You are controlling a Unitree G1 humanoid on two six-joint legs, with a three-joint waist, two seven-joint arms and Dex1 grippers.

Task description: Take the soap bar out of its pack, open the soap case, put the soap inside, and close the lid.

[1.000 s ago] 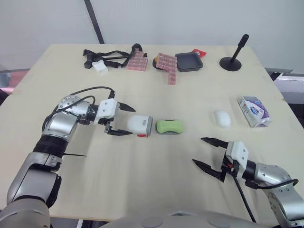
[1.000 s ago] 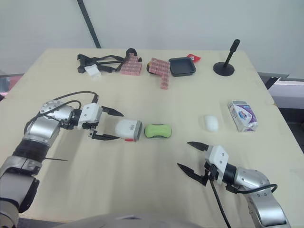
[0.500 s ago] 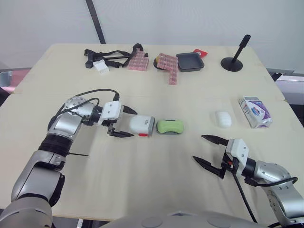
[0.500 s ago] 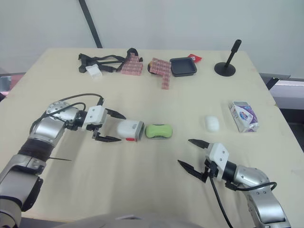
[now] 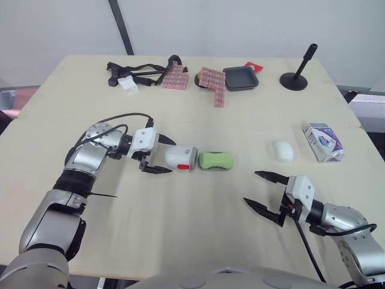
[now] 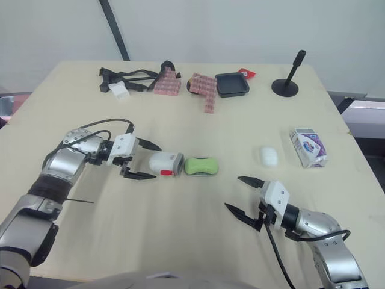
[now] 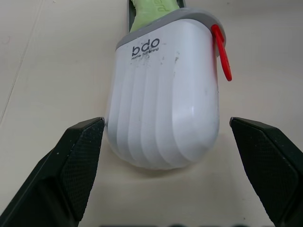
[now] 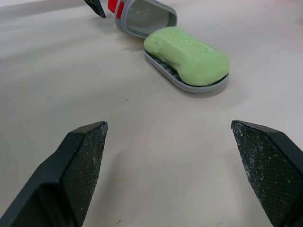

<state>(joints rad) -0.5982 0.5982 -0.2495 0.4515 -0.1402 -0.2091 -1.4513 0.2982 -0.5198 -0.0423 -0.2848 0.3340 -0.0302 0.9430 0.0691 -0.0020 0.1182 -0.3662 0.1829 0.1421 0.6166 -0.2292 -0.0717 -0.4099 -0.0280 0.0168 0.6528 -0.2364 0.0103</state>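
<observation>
L gripper (image 5: 171,156) spread wide, straddling lid (image 5: 183,158). Soap (image 5: 215,159) sits on tray (image 8: 199,88) just beside lid's mouth. R gripper (image 5: 252,188) also released, empty, over table (image 5: 180,241).

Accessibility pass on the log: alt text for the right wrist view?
A green soap bar sits on the grey tray of an opened soap case, with the case's white cover lying on its side next to it, open end toward the soap. The right gripper has its two black fingers spread wide, short of the soap.
</observation>
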